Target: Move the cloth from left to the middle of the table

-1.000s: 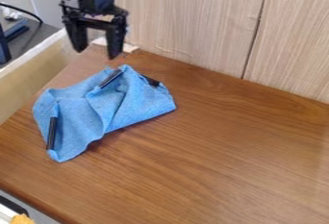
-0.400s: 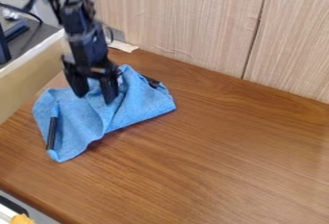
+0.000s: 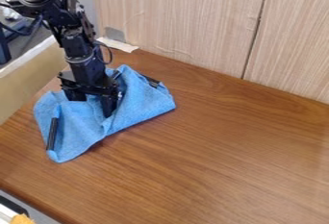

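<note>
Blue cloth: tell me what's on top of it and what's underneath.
A black strip shows on the left of the cloth, another near its upper right edge; the gripper is down over it. Table shows beside it; anything beneath is covered.

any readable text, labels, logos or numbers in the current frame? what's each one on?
None that I can read. No legible lettering or numbers on the blue cloth, the wooden table, the wall panels or the robot arm.

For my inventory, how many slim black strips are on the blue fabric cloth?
3: a left strip, an upper-right strip, and a top strip beside the black two-finger end effector; the cloth may hide more.
</note>
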Action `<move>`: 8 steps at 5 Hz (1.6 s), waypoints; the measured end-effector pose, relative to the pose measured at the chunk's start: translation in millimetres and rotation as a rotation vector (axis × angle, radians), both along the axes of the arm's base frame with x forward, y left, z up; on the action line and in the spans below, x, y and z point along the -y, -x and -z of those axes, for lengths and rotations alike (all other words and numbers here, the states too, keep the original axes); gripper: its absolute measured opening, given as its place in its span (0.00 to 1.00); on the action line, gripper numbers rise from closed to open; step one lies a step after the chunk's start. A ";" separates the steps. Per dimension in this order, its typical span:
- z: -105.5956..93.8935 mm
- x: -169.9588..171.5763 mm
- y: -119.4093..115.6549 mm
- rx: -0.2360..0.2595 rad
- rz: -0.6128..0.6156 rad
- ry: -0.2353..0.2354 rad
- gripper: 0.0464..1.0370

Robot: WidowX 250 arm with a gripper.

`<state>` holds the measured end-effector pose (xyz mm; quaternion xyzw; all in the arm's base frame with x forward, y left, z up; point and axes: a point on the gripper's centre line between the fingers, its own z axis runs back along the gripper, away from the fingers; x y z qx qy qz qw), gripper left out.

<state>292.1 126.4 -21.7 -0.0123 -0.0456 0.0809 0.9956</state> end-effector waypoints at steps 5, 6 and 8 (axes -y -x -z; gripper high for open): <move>2.6 103.2 -29.4 0.055 0.231 0.025 0.96; 3.5 128.3 -20.9 0.057 0.313 0.021 0.96; 2.0 150.0 -4.8 0.050 0.395 0.027 0.96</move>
